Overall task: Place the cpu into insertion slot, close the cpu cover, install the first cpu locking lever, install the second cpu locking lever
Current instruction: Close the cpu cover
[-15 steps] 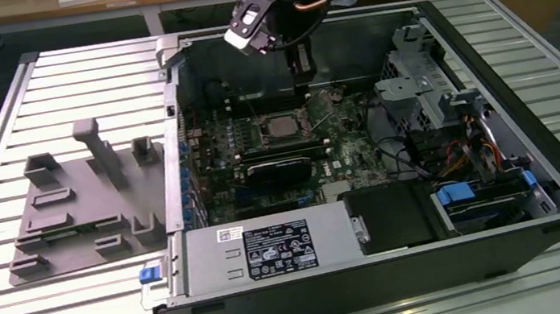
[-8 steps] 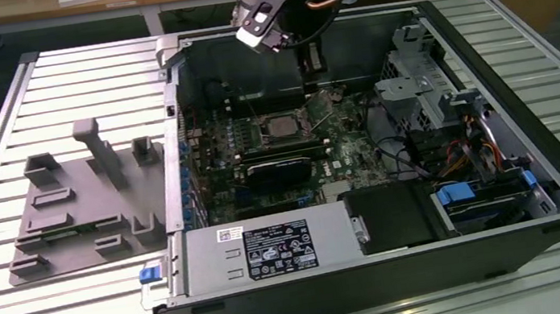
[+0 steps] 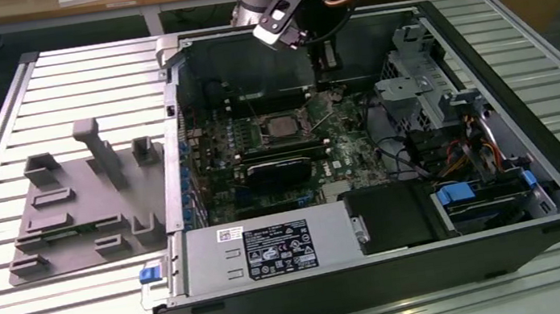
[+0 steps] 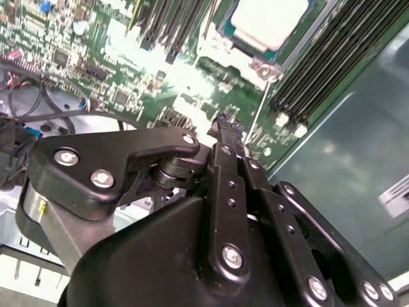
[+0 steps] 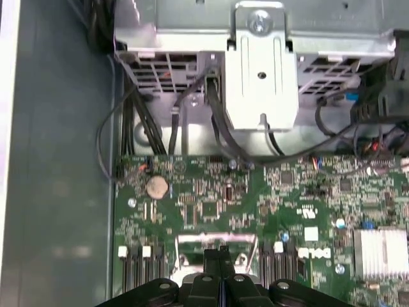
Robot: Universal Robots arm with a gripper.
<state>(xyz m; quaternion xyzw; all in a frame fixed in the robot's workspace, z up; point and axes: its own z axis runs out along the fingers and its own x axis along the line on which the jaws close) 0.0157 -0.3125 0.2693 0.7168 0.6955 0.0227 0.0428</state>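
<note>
The cpu (image 3: 278, 127) (image 4: 271, 19) lies seated in the insertion slot (image 3: 297, 114) on the green board, its silver top facing up. The cpu cover (image 4: 222, 33) appears to lie flat around the chip as a silvery frame. Its metal edge (image 5: 211, 240) shows just beyond the fingertips in the first wrist view. A thin silvery locking lever (image 4: 255, 121) (image 3: 326, 124) rises at a slant from the socket's corner. My gripper (image 3: 328, 84) (image 4: 227, 121) (image 5: 220, 252) hangs inside the case beside the socket, on the exterior view's right of it. It is shut, with the lever running close alongside the tips.
A black heatsink block (image 3: 277, 175) sits just in front of the socket. Long black memory slots (image 4: 326, 57) flank it. A metal drive cage (image 3: 417, 90) (image 5: 262, 64) with cables fills the case's right side. A grey fixture tray (image 3: 75, 208) lies on the slatted table at the left.
</note>
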